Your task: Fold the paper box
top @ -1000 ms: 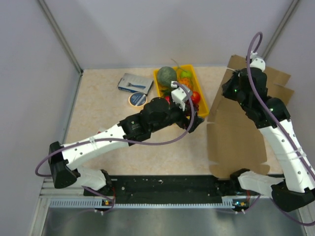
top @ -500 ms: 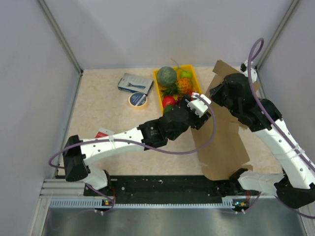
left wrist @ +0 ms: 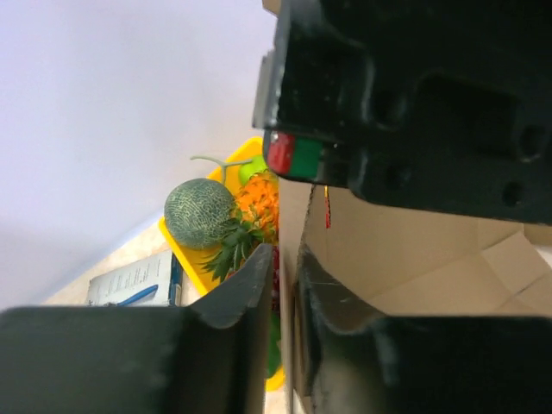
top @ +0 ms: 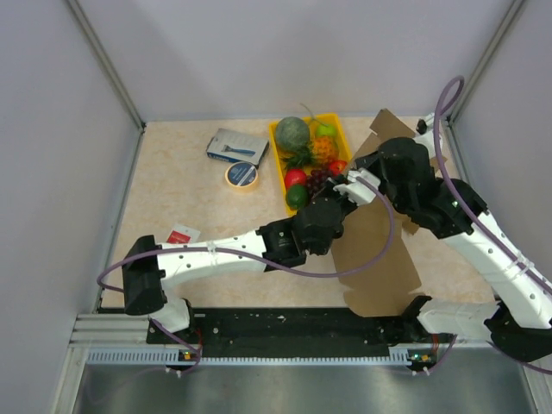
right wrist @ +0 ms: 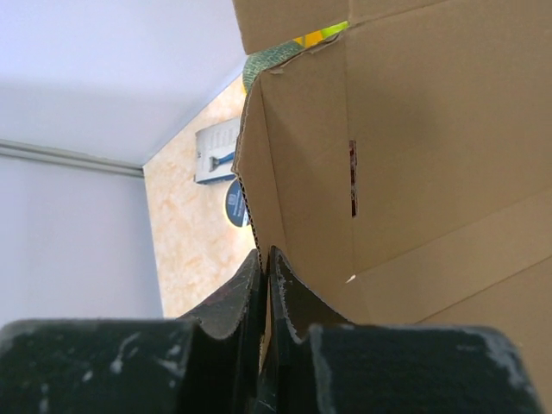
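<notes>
Fold check, both wrist views plus overhead.

Location: the paper box (top: pixel 379 267) is on the right side of the tabletop (top: pixel 190 216), just beside the yellow fruit tray (top: pixel 274 147). Its near part lies flat as an open sheet. Its far part is lifted and tilted up between the two arms.

Right pincer (right wrist: pixel 266 267): fingers are pressed together on a raised cardboard edge, so it has a firm pinch on the box.

Left pincer (left wrist: pixel 285 267): fingers stand either side of another edge of the same sheet with only a slim gap. A sliver of fruit colour shows between one finger and the board, so I cannot tell whether it is truly clamped.

Progress, as a judgement: early. A panel is bent up along a crease, and score lines and a slot show on the inner face. No wall stands on its own, no tab looks tucked and no lid is formed.

Left to do: nearly everything — raise the remaining sides, lock the tabs, close the lid.
</notes>
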